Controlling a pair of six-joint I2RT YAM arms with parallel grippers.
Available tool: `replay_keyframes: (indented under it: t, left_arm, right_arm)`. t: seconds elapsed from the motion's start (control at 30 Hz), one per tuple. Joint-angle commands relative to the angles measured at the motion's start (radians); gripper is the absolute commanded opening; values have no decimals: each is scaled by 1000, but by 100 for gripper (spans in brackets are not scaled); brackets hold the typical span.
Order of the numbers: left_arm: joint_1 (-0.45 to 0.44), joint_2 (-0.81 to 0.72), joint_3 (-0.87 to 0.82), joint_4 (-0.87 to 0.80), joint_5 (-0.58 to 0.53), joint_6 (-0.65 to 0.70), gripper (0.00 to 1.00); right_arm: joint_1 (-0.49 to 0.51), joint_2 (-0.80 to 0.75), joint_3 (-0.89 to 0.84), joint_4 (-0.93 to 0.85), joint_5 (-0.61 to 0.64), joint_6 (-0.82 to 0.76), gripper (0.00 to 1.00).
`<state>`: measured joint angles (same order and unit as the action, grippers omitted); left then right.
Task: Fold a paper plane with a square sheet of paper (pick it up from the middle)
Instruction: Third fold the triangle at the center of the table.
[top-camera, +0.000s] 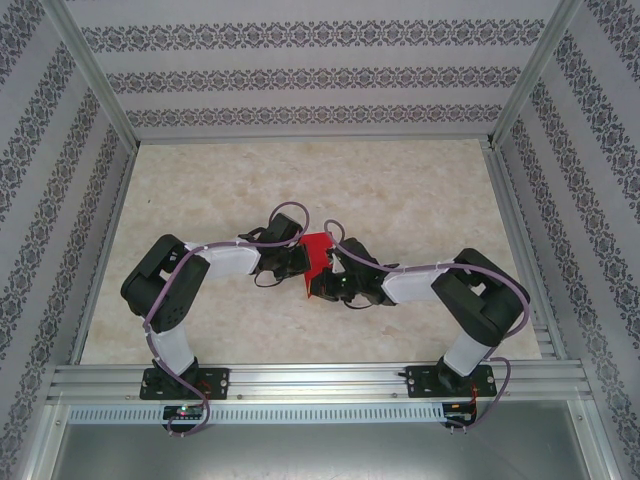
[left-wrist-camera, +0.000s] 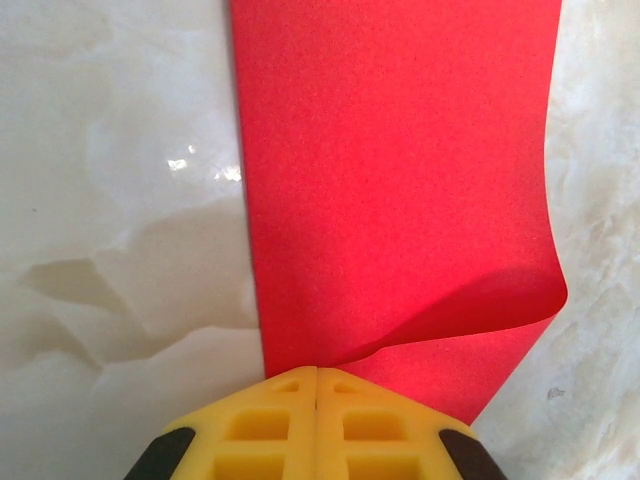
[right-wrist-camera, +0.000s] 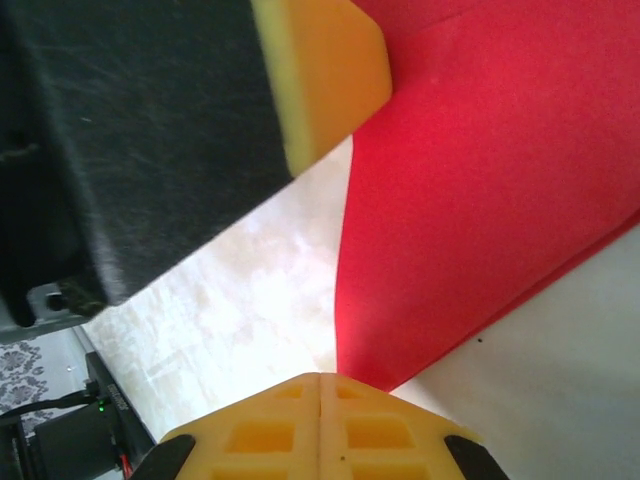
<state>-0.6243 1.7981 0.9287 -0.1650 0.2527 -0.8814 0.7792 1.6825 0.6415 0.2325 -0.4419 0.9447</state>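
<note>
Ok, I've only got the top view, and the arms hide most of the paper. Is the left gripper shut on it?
Observer: Yes. In the left wrist view the left gripper has its fingers pressed together on the near edge of the paper.
Operator: And the right?
Observer: The right gripper is shut on the paper too, where the red narrows to a point at its fingertips.
Operator: Is the paper flat?
Observer: No. Beside the left fingertips one edge curls over in a soft bulge above the table.
</note>
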Motion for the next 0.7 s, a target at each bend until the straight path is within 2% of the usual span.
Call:
replay_keyframes:
  t: [0.0,0.33,0.53,0.67]
  left_arm:
    - [-2,48,-54,-102,-101,-11,0]
    - [-2,46,-57,-100,-100,-14,0]
    - [-2,47,-58,-102,-102,-16,0]
    - [-2,45,-53,-110,-105,-11,0]
  right_arm:
    - [16,32,23,15,24,3,6]
    - [20,70,42,-12,34,-1,6]
    - [25,85,81,-122,71,-18,5]
    - [17,14,82,-124,72,-25,5]
